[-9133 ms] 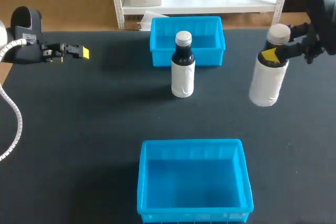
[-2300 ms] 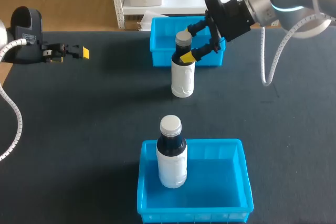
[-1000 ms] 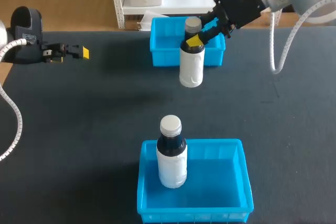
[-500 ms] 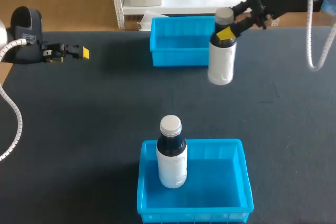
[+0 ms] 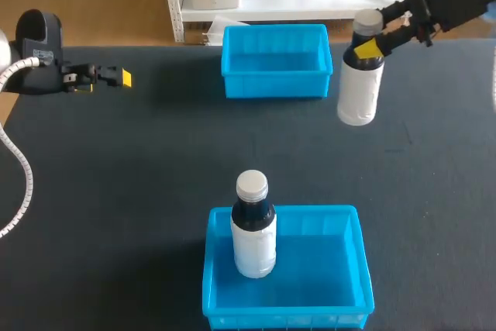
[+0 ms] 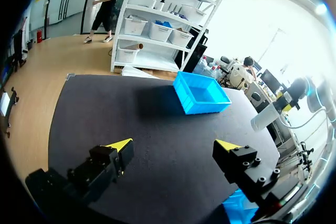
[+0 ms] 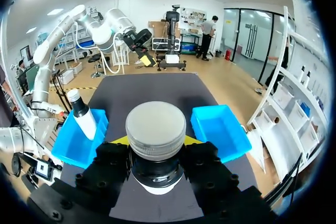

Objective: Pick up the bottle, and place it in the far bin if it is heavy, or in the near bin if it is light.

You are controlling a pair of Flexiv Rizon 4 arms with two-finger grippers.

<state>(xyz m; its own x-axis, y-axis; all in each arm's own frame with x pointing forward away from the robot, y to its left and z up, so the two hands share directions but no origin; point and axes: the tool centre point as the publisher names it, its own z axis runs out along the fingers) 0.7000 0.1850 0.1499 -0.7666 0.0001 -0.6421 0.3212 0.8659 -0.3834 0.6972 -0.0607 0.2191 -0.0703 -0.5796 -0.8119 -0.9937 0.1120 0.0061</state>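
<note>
My right gripper (image 5: 370, 46) is shut on the neck of a white bottle (image 5: 359, 91) with a dark top and grey cap, holding it upright above the table, right of the far blue bin (image 5: 276, 85). In the right wrist view the bottle's cap (image 7: 156, 128) sits between the fingers of the right gripper (image 7: 156, 148). A second, similar bottle (image 5: 253, 230) stands inside the near blue bin (image 5: 287, 313). My left gripper (image 5: 118, 77) hovers open at the far left of the table, with nothing between its fingers in the left wrist view (image 6: 174, 145).
The far bin (image 6: 202, 94) holds nothing. Dark table surface lies between the two bins and around them. The table's far edge runs just behind the far bin.
My right arm has carried the bottle to the right, from in front of the far bin to a spot beside its right end. The left arm has not moved.
</note>
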